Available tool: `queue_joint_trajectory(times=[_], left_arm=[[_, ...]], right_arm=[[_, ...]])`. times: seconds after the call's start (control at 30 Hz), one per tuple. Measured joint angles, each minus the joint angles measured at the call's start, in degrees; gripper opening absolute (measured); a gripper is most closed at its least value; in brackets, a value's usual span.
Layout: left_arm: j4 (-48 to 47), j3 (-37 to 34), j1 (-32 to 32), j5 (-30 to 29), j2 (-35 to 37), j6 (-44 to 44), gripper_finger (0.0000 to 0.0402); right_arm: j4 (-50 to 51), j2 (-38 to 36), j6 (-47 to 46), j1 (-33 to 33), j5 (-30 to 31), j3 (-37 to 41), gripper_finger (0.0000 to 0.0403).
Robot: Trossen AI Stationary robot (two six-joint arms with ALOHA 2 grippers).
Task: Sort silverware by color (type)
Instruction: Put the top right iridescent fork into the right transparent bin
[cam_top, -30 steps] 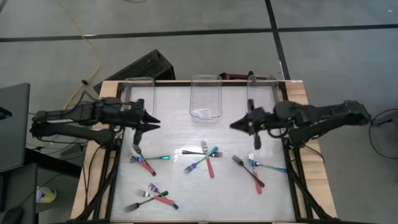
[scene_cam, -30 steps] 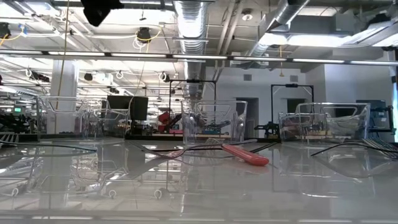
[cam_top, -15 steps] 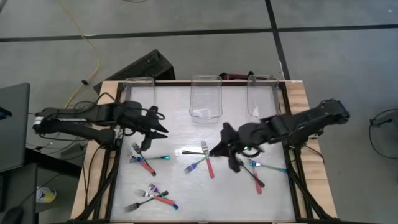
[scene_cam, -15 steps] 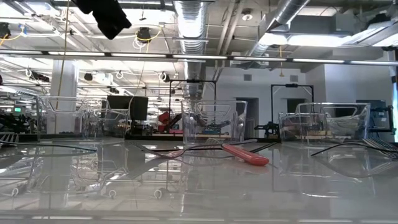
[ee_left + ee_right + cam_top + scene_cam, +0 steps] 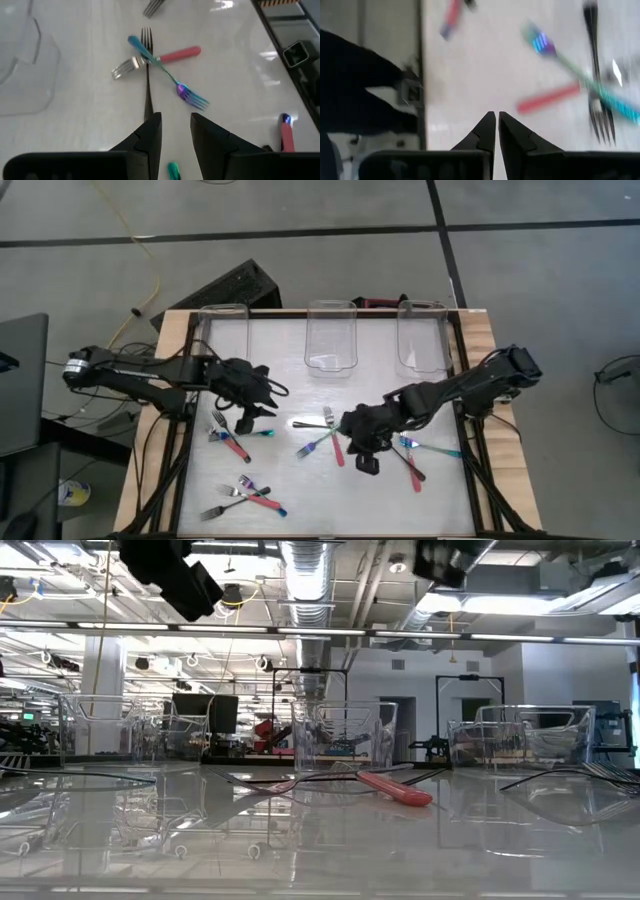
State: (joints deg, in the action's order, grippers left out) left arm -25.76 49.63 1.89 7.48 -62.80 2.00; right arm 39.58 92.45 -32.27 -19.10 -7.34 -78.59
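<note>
The small metal-tined forks (image 5: 335, 432), red-, teal- and dark-handled, are scattered in crossed clusters across the white tabletop (image 5: 290, 385), so single pieces can be picked. The left gripper (image 5: 250, 420) is held slightly parted above the left cluster; the right gripper (image 5: 365, 462), fingers nearly together, is lowered beside the middle cluster, nothing gripped. The three clear plastic bins (image 5: 331, 337) at the far edge are seemingly placed for sorting.

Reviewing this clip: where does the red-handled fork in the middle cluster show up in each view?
High view: the red-handled metal fork is at table centre, beside the right pincer.
Low view: right of centre, handle lying flat.
Left wrist view: upper middle.
Right wrist view: right of centre, blurred.
Shared landmark: the iridescent teal fork crossing it, seen in the high view and both wrist views.
</note>
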Motion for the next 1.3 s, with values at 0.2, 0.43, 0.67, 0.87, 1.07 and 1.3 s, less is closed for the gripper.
queue_joint_trajectory(times=[0.2,0.43,0.67,0.87,1.07,1.3], left_arm=[[3.5,0.0,1.2,-2.3,-4.4,-0.2,0.0098],[6.2,0.0,1.7,-2.3,-5.9,0.7,0.0140],[8.3,0.0,1.7,-2.7,-5.8,0.7,0.0173],[11.1,0.0,1.7,-3.8,-5.8,0.8,0.0179],[11.5,0.0,1.7,-4.3,-5.8,2.1,0.0179],[11.5,0.0,1.7,-5.8,-5.8,3.2,0.0179]], right_arm=[[14.1,3.0,-9.7,-1.4,0.5,0.0,0.0051],[23.7,0.9,-14.4,-7.1,1.4,2.9,0.0112],[17.9,-8.6,-22.1,-13.5,3.4,20.2,0.0218],[14.4,-13.8,-26.6,-14.7,4.4,31.3,0.0243],[15.5,-15.2,-23.9,-14.6,4.4,35.4,0.0238],[12.9,-13.9,-23.4,-14.0,4.5,39.6,0.0228]])
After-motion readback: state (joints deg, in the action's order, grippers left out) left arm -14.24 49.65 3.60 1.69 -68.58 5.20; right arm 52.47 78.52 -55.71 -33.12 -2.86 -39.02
